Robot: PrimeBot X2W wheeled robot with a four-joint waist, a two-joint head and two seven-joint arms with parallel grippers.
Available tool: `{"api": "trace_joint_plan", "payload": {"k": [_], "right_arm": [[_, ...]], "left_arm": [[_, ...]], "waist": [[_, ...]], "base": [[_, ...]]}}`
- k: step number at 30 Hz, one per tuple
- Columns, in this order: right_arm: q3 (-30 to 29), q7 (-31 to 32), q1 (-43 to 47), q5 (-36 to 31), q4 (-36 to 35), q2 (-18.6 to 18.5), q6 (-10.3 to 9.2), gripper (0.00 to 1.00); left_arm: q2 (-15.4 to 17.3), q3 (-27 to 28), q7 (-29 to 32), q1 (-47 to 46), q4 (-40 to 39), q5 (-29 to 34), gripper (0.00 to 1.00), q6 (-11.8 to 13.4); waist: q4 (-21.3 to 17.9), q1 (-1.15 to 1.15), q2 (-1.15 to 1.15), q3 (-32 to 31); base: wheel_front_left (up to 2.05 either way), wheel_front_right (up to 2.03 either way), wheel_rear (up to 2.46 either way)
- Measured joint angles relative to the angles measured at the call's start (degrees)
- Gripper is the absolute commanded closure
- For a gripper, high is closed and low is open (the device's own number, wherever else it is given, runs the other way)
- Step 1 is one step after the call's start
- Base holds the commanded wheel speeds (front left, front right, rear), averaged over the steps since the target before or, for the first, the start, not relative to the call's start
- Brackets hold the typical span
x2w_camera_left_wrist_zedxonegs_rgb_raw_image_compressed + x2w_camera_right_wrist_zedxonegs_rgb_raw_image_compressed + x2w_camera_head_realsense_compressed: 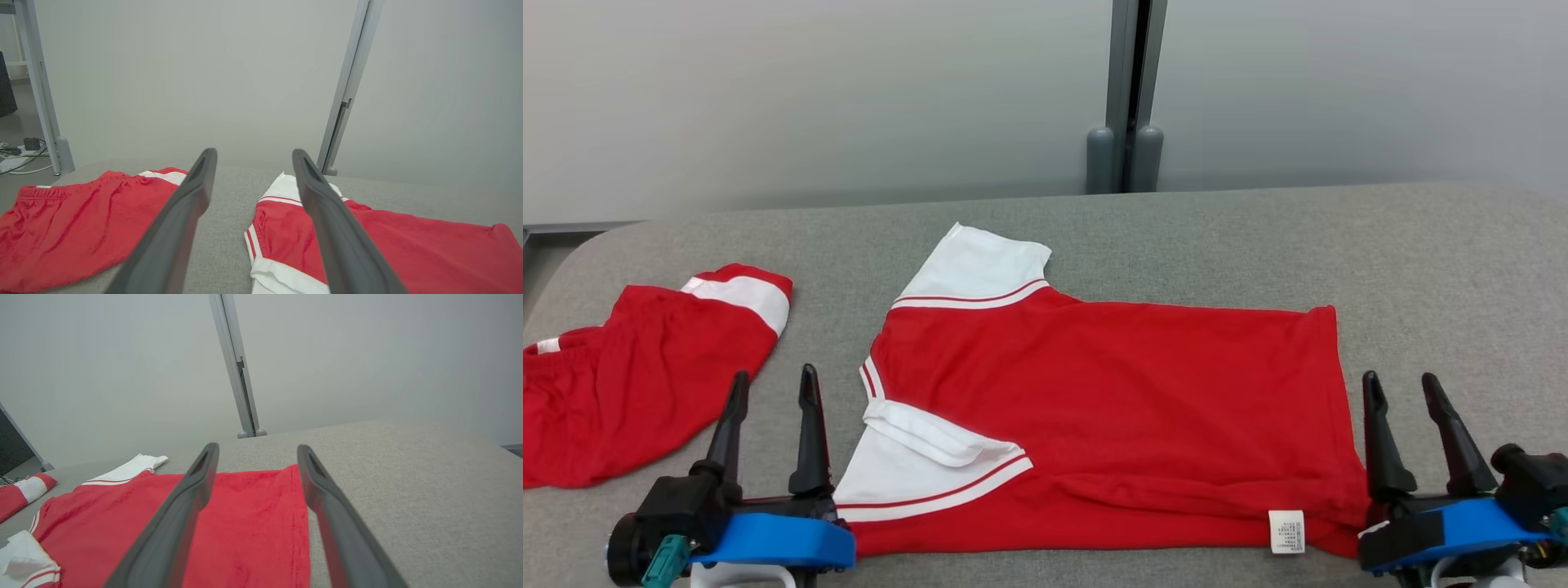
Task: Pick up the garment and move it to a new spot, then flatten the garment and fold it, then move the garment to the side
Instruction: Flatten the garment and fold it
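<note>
A red garment (1111, 392) with white sleeves lies spread on the grey table (1421, 261), folded lengthwise, a white label near its front right corner. My left gripper (772, 388) stands open just left of the collar end, fingers apart and holding nothing. In the left wrist view the garment (408, 245) lies under and right of the right finger, with my left gripper (253, 157) open above the table. My right gripper (1401, 388) is open just right of the hem. The right wrist view has the garment (245, 522) between and left of my right gripper (257, 451).
A second red and white piece of clothing (637, 367) lies at the table's left end, also in the left wrist view (73, 224). A grey partition post (1127, 98) rises behind the table. Cables and a plug lie on the floor (20, 155) at far left.
</note>
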Motion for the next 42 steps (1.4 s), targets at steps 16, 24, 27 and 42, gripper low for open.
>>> {"api": "trace_joint_plan", "payload": {"k": [16, 24, 27, 42], "right_arm": [[2.9, -3.3, 4.2, -4.2, -2.4, 1.4, 0.0, 0.0], [2.0, -1.5, -3.3, -5.4, -3.5, 1.0, 0.01, 0.0], [2.0, 2.7, -8.9, -5.9, -3.5, -1.5, 0.01, 0.0], [4.4, 10.8, -27.6, -3.5, -4.6, -5.2, 0.01, 0.0]], "left_arm": [[-1.7, 4.4, 0.0, 2.0, 1.8, 6.9, 0.0, -2.2], [1.2, 3.0, 0.0, -6.6, 5.5, 8.4, 0.0, -4.6], [4.1, 1.1, 1.2, -14.8, 8.6, 7.9, 0.0, -5.4], [17.7, -18.1, 13.0, -50.9, 18.3, -6.8, 0.0, -6.0]], "waist": [[0.3, 0.0, 0.0, -2.4], [-0.8, 0.0, 0.0, 0.8], [-1.6, 0.0, 0.0, 3.2], [-8.2, 0.01, 0.0, 20.4]], "base": [[0.0, 0.0, 0.0], [0.0, 0.0, 0.0], [0.0, 0.0, 0.0], [0.0, 0.0, 0.0]]}}
